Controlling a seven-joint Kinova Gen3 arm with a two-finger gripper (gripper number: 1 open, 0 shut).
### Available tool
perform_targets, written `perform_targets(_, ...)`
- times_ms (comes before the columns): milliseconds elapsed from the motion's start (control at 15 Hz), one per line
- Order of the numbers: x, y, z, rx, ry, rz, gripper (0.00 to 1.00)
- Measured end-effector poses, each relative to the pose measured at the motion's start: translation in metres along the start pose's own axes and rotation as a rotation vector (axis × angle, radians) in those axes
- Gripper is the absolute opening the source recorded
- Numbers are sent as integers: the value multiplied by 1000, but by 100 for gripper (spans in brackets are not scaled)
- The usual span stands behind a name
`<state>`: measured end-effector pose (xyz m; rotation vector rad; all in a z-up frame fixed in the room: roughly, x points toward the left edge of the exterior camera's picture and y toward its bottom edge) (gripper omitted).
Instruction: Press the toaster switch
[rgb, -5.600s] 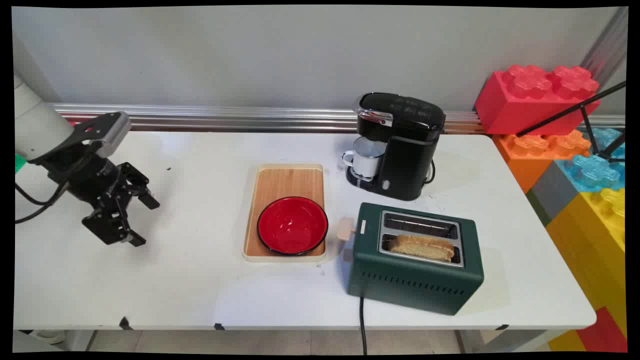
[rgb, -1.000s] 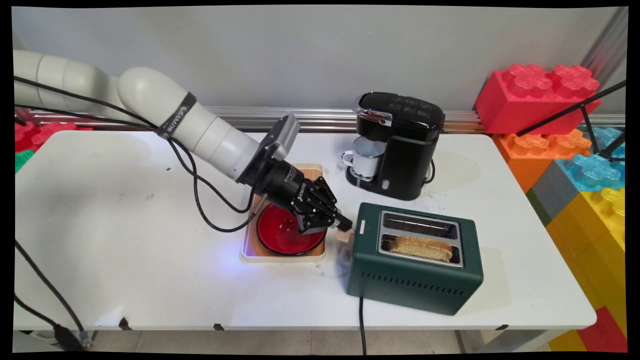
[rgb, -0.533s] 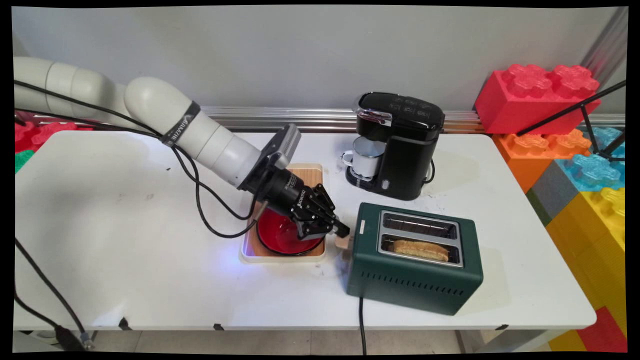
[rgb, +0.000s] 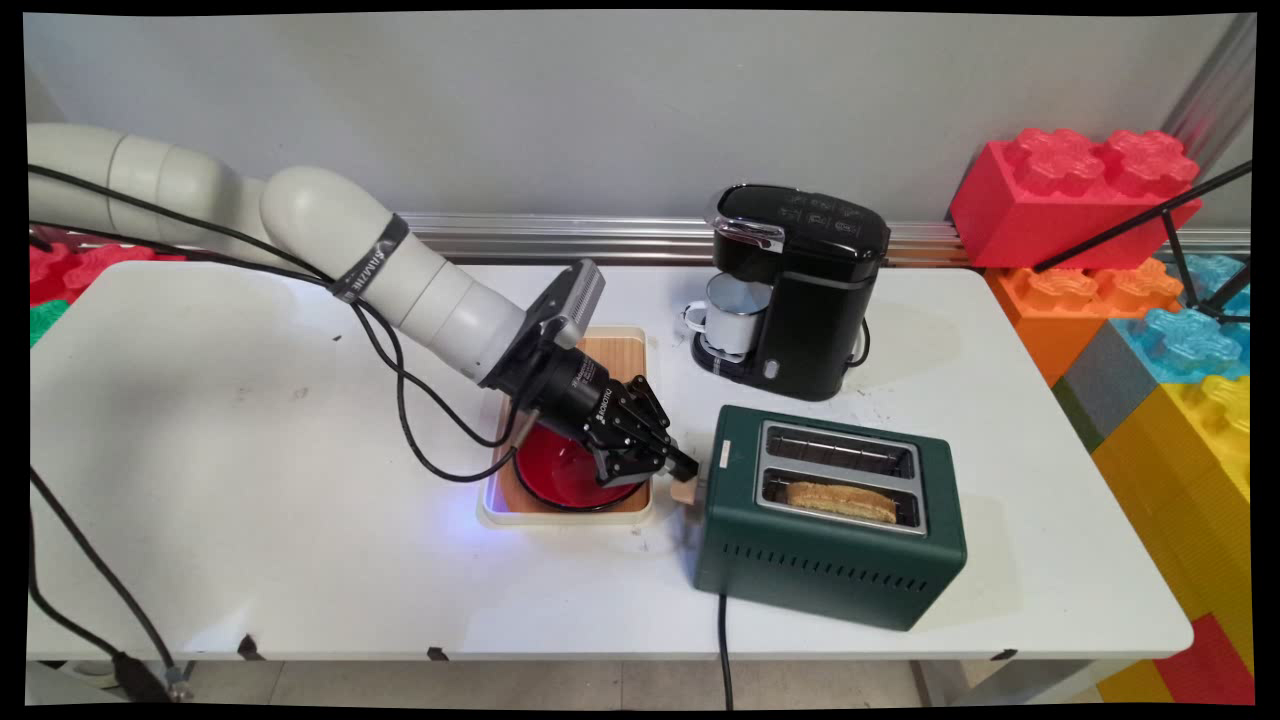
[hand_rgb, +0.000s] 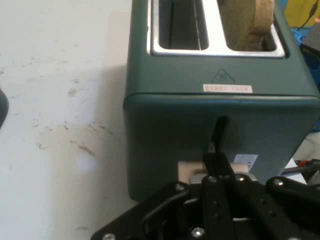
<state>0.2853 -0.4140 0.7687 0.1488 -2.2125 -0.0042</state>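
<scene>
Presently, findings as follows.
Gripper: the gripper (rgb: 684, 464) has its fingers closed together, tips pressing on the toaster's pale lever (hand_rgb: 192, 171), nothing held.
Toaster: the green toaster (rgb: 830, 515) stands right of the tray (rgb: 570, 345) with the red bowl (rgb: 560, 480); a bread slice (rgb: 840, 499) sits low in the near slot.
Handling: judged heavy and rigid; the lever is small, stiff, sprung; press it squarely from above.
Writing: "ROBOTIQ" on the gripper body; the toaster's white label is unreadable.
</scene>
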Motion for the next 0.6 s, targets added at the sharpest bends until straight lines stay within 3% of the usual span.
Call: perform_targets(600,-4,-2,8,0,-3,-6,0)
